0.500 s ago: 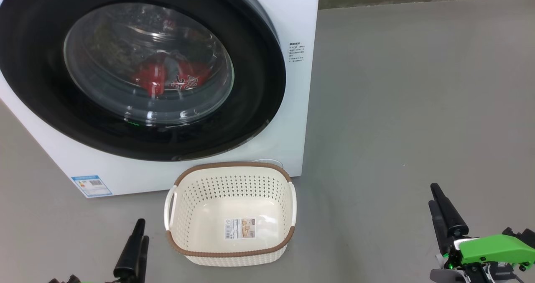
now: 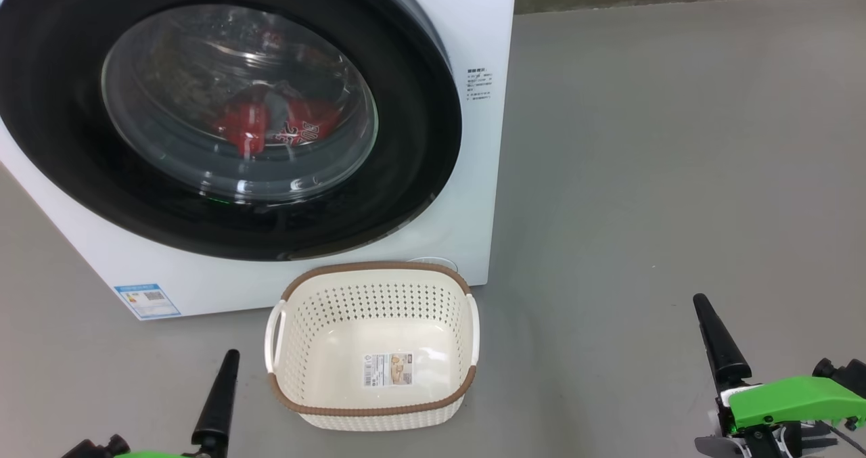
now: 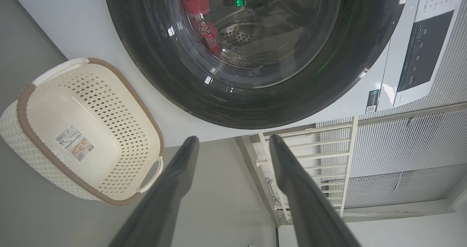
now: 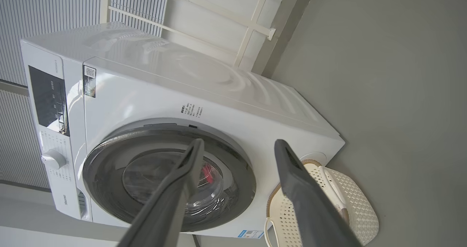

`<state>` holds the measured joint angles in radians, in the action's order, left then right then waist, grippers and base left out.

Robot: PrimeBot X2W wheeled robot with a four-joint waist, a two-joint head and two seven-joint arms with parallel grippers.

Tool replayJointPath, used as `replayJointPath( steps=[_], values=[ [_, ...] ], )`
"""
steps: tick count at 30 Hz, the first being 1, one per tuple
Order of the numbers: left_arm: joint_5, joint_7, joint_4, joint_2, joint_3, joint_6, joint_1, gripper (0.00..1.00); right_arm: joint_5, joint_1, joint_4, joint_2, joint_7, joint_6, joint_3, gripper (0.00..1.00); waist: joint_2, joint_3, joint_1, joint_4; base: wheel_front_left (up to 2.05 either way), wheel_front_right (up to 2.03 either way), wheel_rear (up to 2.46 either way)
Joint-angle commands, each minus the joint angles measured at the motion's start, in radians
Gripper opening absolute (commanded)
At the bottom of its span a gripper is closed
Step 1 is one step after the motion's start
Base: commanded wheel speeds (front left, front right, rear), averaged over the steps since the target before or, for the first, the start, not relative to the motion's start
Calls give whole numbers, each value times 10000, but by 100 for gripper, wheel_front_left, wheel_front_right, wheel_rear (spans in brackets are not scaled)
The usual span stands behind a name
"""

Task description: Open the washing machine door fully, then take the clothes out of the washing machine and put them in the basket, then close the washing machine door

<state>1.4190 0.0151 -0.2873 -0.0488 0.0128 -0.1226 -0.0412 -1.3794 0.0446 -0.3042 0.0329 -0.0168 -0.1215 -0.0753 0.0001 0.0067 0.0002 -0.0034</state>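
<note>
Both tools well above the floor (image 2: 676, 174), nothing in either. Left gripper (image 3: 234, 140): fingers spread wide, bare floor and the machine's lower edge showing in the gap. Right gripper (image 4: 239, 142): spread just as wide, holding nothing. The basket (image 2: 372, 268) sits on the floor between my two grippers, near the inner side of my left fingers and well apart from the right ones. It stands upright, its far rim just in front of the washing machine (image 2: 487, 38), and the sticker (image 2: 389, 370) on its bottom is in plain sight. Ahead of both grippers, beyond the basket, is the washing machine door (image 2: 406, 174), its black ring standing a little off the white front, slightly ajar. The clothes (image 2: 250, 123) are a red heap with white lettering low in the drum, seen through the glass bowl, so the door stands between my fingers and them. Blue label (image 2: 147, 300) at the machine's lower corner, ahead of my left gripper. From the right wrist: control panel (image 4: 47, 95) and a dial (image 4: 54, 159) at the machine's top. Behind the machine are a white railing (image 3: 328, 148) and a slatted wall (image 3: 401, 141).
</note>
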Motion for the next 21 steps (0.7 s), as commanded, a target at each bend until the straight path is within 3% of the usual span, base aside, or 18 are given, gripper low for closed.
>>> replayJointPath(
  steps=[1,21],
  values=[
    [-378,-120,327,-154,87,-28,-395,100,432,460,331,111,156,-33,93,100,-1,2,-1,-5,0,0,0],
    [-3677,-712,678,-177,79,-40,-383,100,3873,507,635,276,745,-46,802,100,-1,-48,-1,-37,0,0,0]
  ],
)
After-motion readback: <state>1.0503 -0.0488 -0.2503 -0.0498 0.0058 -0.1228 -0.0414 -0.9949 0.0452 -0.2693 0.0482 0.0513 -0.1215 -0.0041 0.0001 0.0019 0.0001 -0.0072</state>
